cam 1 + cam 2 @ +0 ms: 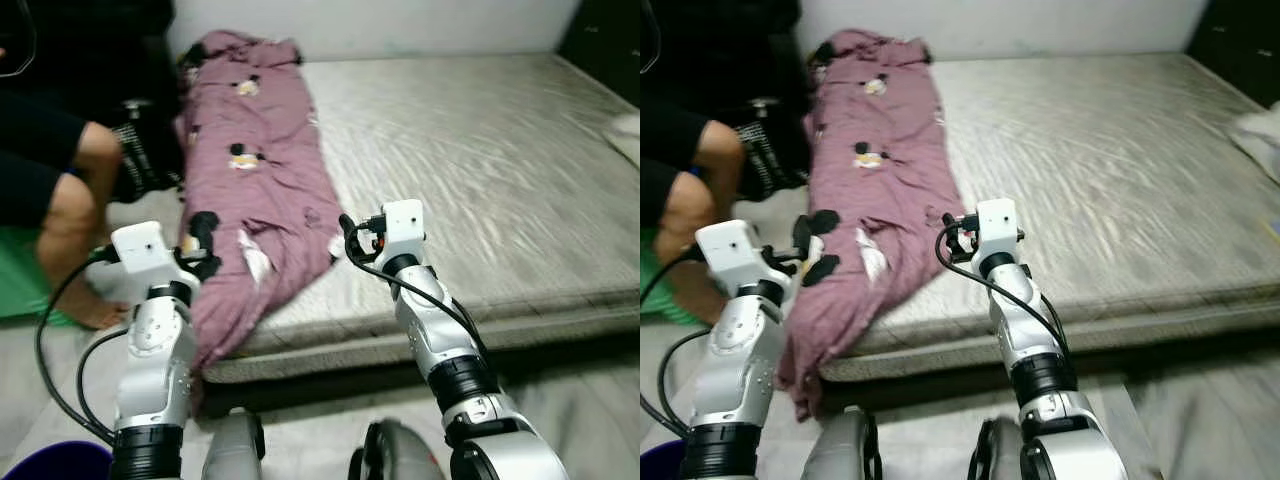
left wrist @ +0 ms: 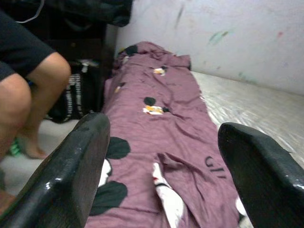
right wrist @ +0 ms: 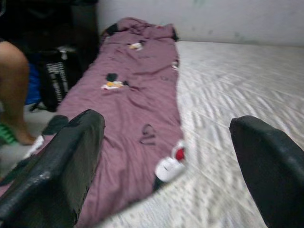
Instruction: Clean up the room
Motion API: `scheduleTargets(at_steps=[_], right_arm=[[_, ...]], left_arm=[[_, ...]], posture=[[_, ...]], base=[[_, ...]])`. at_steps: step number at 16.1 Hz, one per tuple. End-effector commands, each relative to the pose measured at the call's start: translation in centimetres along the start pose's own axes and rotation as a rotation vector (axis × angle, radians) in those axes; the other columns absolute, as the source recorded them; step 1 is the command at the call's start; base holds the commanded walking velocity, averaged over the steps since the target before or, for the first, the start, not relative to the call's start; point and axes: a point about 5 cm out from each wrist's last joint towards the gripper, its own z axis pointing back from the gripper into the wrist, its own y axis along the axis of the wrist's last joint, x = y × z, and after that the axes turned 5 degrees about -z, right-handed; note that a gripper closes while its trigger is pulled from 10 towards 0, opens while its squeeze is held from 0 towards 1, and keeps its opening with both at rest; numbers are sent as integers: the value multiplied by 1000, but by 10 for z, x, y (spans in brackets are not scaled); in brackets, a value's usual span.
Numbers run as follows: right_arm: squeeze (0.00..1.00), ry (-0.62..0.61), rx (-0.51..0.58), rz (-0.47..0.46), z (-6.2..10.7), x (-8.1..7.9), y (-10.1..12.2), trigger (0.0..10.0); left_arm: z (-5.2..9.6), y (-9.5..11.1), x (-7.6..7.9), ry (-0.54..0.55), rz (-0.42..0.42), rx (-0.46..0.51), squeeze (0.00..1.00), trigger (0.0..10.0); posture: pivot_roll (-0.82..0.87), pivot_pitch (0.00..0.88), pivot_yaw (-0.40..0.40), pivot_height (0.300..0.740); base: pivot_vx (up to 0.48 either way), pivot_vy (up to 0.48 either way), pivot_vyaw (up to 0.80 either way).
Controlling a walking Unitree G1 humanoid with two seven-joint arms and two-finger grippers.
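Grey mattress (image 1: 480,180) fills the frame; the purple blanket (image 1: 255,190) runs lengthwise from upper left down its left edge, nearer the wide-open left gripper (image 2: 161,156) than the equally wide right gripper (image 3: 166,161).

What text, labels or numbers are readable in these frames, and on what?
None reads cleanly.
Dark marks on the purple blanket, near the left gripper: letter-like, roughly "GII", too blurred to confirm.
White lettering on the black bag beside the bed: too small and blurred to read.
Cartoon patches on the blanket: pictures, no legible words.
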Motion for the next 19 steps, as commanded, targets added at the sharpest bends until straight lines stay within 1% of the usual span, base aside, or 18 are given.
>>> scheduleTargets(at_steps=[1,3,4,7,9,11,13,14,19], right_arm=[[0,8,4,7,-1,1,3,10000],[0,13,4,9,-1,1,3,10000],[0,16,6,10,-1,1,3,10000],[0,20,6,7,-2,1,3,10000],[0,22,2,6,-2,0,3,10000],[0,40,7,30,-2,-2,3,10000],[0,56,9,44,-2,-4,3,10000],[0,48,7,31,-1,-3,2,10000],[0,39,-1,17,-1,-2,1,10000]], left_arm=[[-1,1,2,1,-12,6,0,10000],[-1,0,1,9,-10,5,0,10000],[-2,0,1,12,-12,6,0,10000],[-3,1,1,16,-19,11,0,10000],[-2,2,1,-2,-12,23,0,10000],[-1,3,2,-16,-10,31,0,10000],[-1,4,3,-29,-5,35,0,10000],[-1,4,4,-36,-4,38,0,10000],[0,3,6,-65,3,40,0,10000]], posture=[[65,27,4,637],[63,28,1,602],[63,28,0,592],[64,28,-1,592],[65,26,-2,592],[65,23,-1,592],[66,21,0,592],[67,19,0,592],[67,22,0,592]], base=[[0,0,0],[0,0,0],[0,0,0],[0,0,0],[0,0,0],[0,0,0],[0,0,800],[0,0,587],[283,0,0]])
